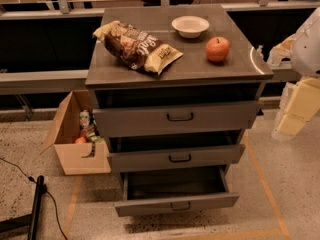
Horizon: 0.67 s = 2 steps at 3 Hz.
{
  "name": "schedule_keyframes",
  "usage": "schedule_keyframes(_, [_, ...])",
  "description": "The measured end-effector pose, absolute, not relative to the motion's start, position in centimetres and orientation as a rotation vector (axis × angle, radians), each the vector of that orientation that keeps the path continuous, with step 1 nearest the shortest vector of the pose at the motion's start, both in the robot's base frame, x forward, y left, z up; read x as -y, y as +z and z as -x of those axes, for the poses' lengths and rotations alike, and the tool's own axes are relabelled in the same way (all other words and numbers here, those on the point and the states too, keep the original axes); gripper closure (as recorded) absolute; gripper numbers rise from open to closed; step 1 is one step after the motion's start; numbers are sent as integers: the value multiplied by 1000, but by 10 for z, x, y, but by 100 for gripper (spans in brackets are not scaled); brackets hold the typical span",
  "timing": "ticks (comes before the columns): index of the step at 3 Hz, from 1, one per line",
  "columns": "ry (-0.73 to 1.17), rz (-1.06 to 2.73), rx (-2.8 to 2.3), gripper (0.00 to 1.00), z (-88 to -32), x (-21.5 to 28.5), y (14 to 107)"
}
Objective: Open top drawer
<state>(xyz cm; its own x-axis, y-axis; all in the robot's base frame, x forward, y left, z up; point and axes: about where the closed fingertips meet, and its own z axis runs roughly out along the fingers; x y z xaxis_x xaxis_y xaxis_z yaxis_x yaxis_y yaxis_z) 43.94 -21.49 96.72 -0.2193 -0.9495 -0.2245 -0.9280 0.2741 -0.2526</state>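
Observation:
The top drawer (135,120) is the widest grey front of three, with a small black bar handle (180,117) at its centre. It stands out a little from the cabinet, with a dark gap above it. The middle drawer (140,160) also stands slightly out. The bottom drawer (150,204) is pulled well out and looks empty. My gripper (274,54) is at the right edge of the view, beside the cabinet top's right rim, above and to the right of the top drawer and apart from its handle.
On the cabinet top (240,66) lie a chip bag (135,46), a white bowl (190,26) and a red apple (217,49). An open cardboard box (75,156) with items stands on the floor at the left. A black pole (36,204) lies at the lower left.

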Motion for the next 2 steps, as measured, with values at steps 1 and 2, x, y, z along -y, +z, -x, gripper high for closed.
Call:
schedule_keyframes(1, [-113, 1727, -2174, 0, -439, 212, 945])
schedule_keyframes(2, [-143, 1731, -2163, 0, -445, 209, 910])
